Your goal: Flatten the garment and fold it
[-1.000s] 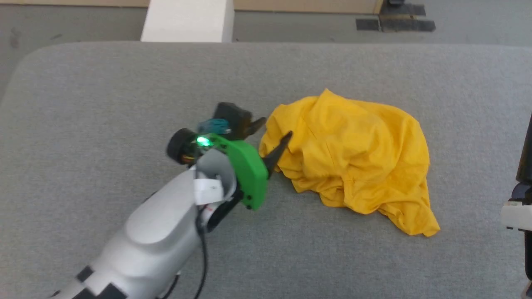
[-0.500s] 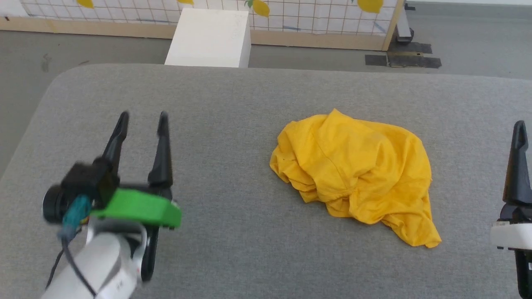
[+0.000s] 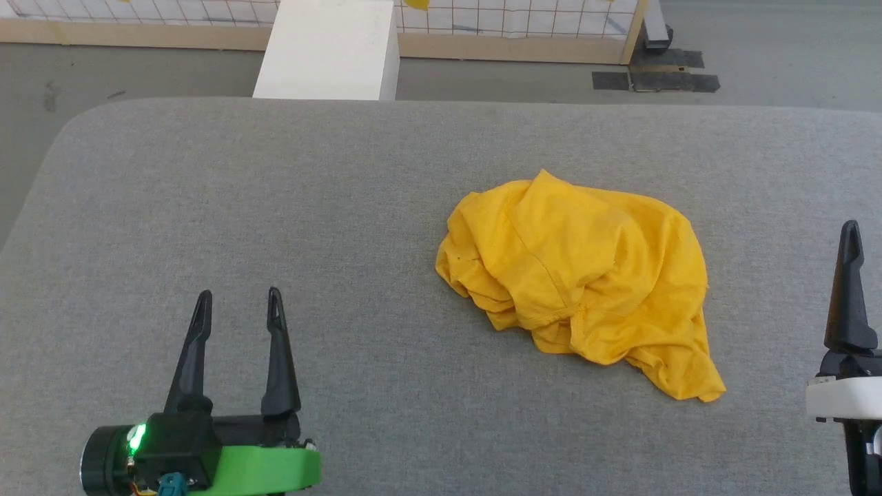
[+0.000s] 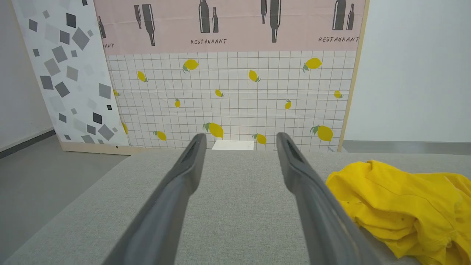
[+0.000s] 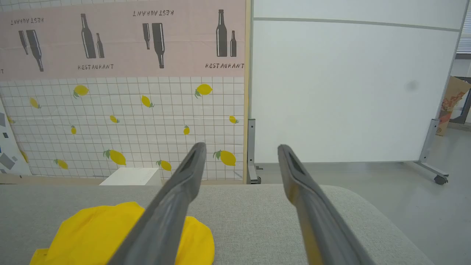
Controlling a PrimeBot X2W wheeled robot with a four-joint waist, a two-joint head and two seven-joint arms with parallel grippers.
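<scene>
Left pincer (image 3: 239, 293) spread wide, empty, right pincer (image 5: 241, 146) likewise, soft yellow garment (image 3: 586, 275) crumpled, heaped on grey fabric-covered table (image 3: 275, 207)

A grey fabric tabletop (image 3: 275, 207) is stretching across the head view. A white block (image 3: 329, 48) is standing on the grey floor (image 3: 138, 69) just beyond its far edge. Behind, a lemon-print grid panel (image 4: 235, 95) is rising beside a panel of grey squares (image 4: 70, 73) and a white wheeled partition (image 5: 349, 92). Black patches (image 3: 654, 80) are lying on the floor.
</scene>
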